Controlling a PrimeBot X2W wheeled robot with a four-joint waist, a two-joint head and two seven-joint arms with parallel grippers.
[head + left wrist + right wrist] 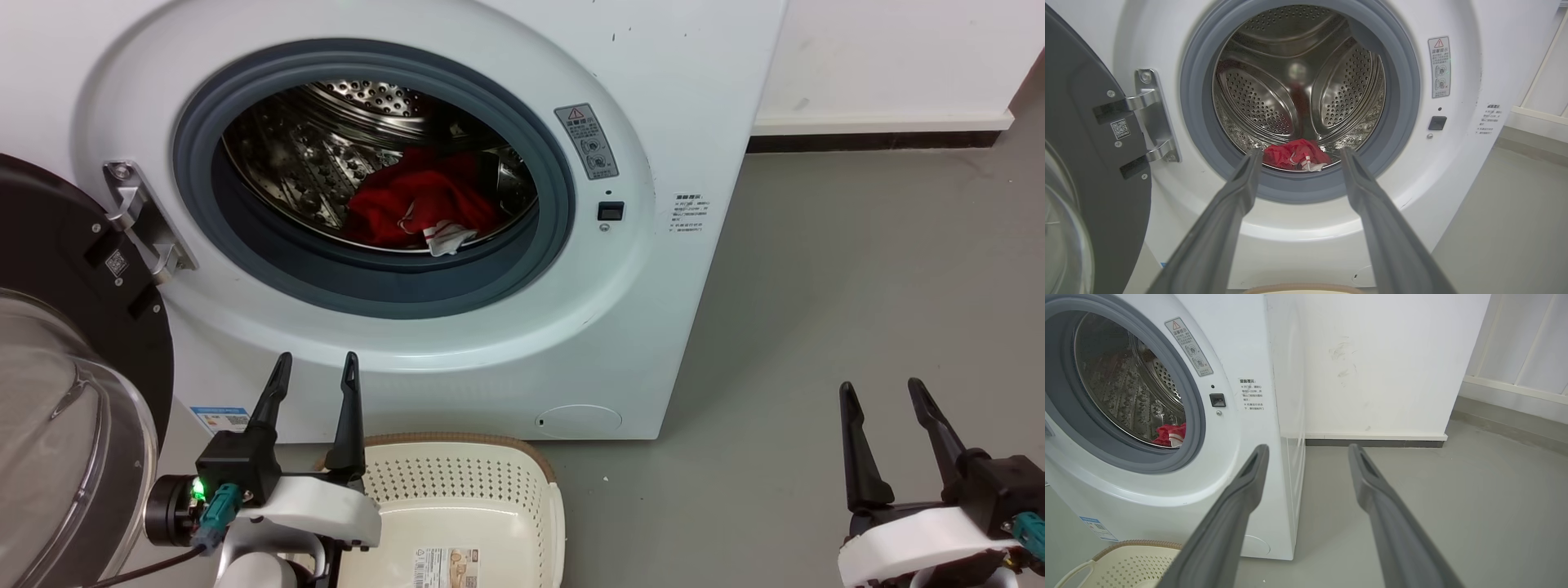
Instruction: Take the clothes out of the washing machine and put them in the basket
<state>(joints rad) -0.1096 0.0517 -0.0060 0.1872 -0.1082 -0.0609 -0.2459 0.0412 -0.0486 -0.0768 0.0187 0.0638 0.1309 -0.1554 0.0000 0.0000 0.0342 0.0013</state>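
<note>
Your left pincer (317, 359) stands wide and holds nothing, fingers up, at 7 o'clock in the head view. In its wrist view the fingers point at the porthole. Your right pincer (880, 385) is just as wide and holds nothing, at 4 o'clock over the floor (857, 286), well apart from the washer (678, 98).

You'll find the clothes (416, 200) as a crumpled red heap at 6 o'clock in the drum (326, 155), just behind the grey seal (375, 286), with a white bit at the heap's front edge. A warning sticker (588, 140) sits at 2 o'clock of the porthole. The door (49, 245) hangs open at 9 o'clock, its hinge bolted to the washer's front.

The basket (543, 490) sits on the floor at 6 o'clock, close below the washer's front. Its far left corner lies behind your left pincer, and a paper label shows on its bottom. A white wall (898, 57) rises at 2 o'clock.
</note>
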